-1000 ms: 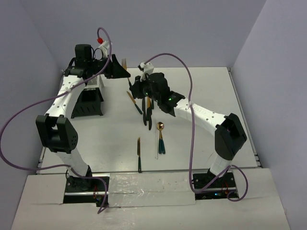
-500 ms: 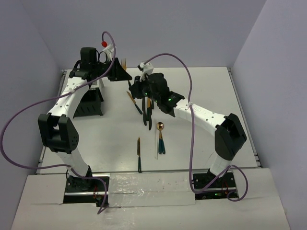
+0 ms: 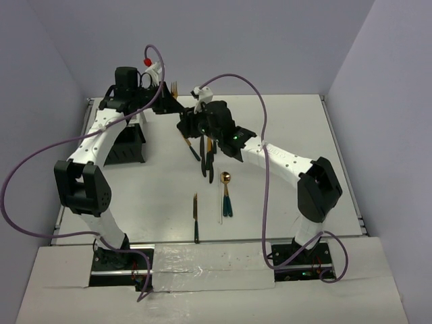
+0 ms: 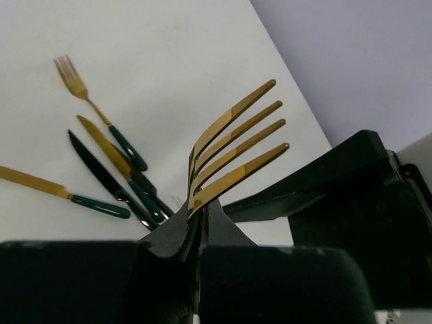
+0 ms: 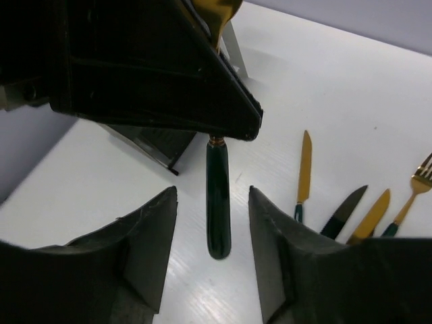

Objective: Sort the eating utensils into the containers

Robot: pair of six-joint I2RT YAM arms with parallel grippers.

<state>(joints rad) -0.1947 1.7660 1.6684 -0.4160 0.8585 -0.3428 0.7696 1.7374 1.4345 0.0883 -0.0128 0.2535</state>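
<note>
- Left gripper (image 4: 199, 233): pressed together on a gold-tined fork (image 4: 233, 142), tines up, dark green handle hanging below, above the far middle of the table (image 3: 297, 121).
- Left arm (image 3: 101, 128): raised from its base, arched over the black caddy (image 3: 125, 145), wrist turned rightward.
- Right gripper (image 5: 210, 199): fingers spread, one on each side of that handle, neither touching it.
- Right arm (image 3: 283, 158): stretched diagonally far-left, high over a cluster of loose utensils (image 3: 206, 158).
- A spoon (image 3: 226, 189) and a knife (image 3: 196, 216) lie nearer the bases.
</note>
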